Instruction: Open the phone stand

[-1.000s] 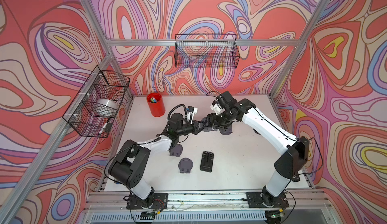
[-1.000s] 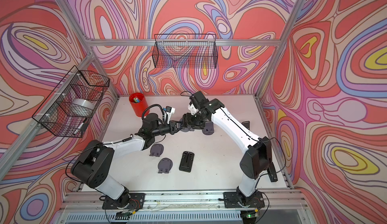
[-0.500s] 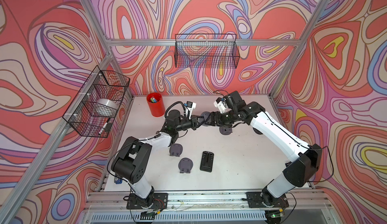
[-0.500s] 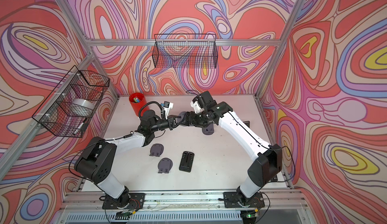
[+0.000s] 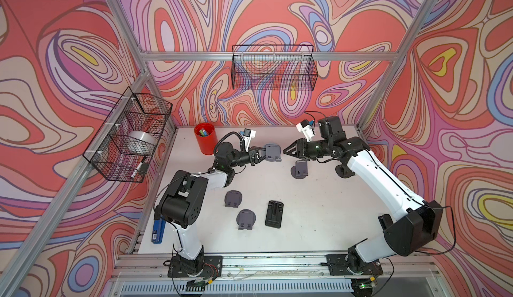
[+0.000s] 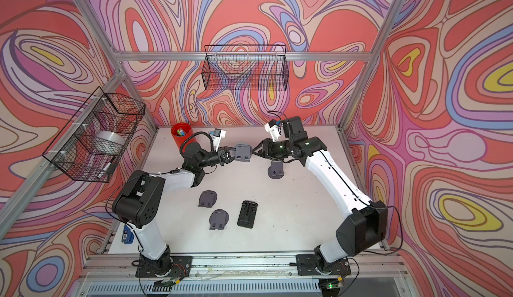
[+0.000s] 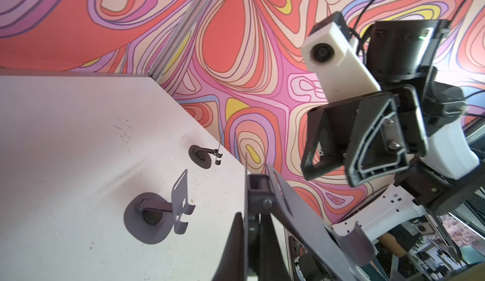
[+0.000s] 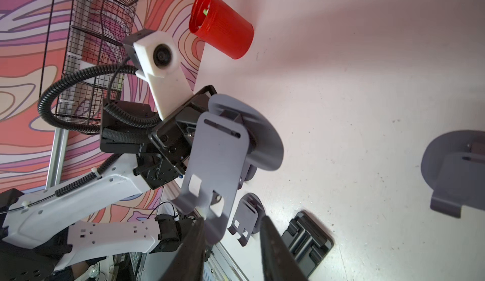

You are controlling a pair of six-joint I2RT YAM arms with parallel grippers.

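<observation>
A grey phone stand [image 5: 272, 152] hangs in the air over the back of the table. My left gripper [image 5: 257, 155] is shut on its round base, which shows edge-on between the fingers in the left wrist view [image 7: 246, 229]. The stand's cradle plate [image 8: 217, 161] tilts a little away from the base. My right gripper [image 5: 286, 152] faces the stand from the right, jaws apart. In the right wrist view the plate's lower lip shows close to one finger [image 8: 193, 250], but both fingers stand clear of it.
An opened grey stand [image 5: 299, 169] sits below the right gripper and a dark one [image 5: 344, 170] behind the right arm. Two folded grey stands [image 5: 233, 198] [image 5: 245, 218] and a black one [image 5: 274, 214] lie at the front. A red cup [image 5: 205, 138] stands back left.
My right gripper has drawn back to the right from the stand, and its jaws have narrowed. The left gripper has lifted the stand slightly toward the back.
</observation>
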